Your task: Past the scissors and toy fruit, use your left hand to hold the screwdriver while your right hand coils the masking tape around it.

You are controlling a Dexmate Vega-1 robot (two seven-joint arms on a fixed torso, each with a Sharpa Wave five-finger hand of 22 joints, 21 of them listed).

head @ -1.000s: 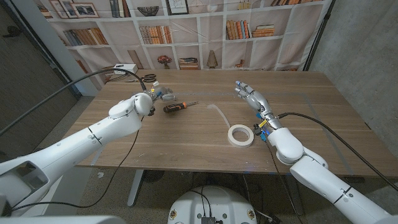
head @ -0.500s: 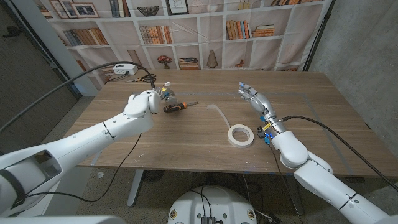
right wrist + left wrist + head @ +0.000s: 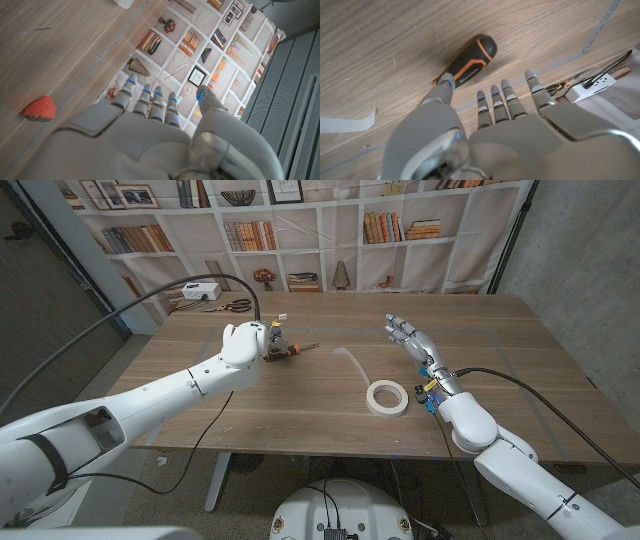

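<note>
The table [image 3: 300, 400] is made of brown wood with a fine straight grain and a matt surface. The screwdriver [image 3: 286, 350] lies on it, in the far left part. It has a thick rounded handle of black plastic with orange bands and small white letters, and a thin metal shaft that points to the right in the head view.

The left hand [image 3: 262, 340] is directly over the handle. In the left wrist view this hand [image 3: 485, 130] is smooth grey, with its fingers [image 3: 512, 100] straight and a little apart, and the thumb tip is at the shaft end of the screwdriver [image 3: 467, 62] handle. The hand is open and holds nothing; I cannot tell if the thumb really touches the tool.

The masking tape [image 3: 386, 397] is a flat cream-white ring of paper. It lies flat on the wood, well apart from the screwdriver and near the right forearm. A pale loose strip [image 3: 355, 362] lies between the roll and the tool.

The right hand [image 3: 408, 337] is raised beyond the roll with spread fingers and holds nothing. In the right wrist view a red toy strawberry [image 3: 38, 109] with a dotted skin lies on the wood.

The scissors [image 3: 238, 305] with dark handles and a white power strip [image 3: 196, 291] are at the far left edge.
</note>
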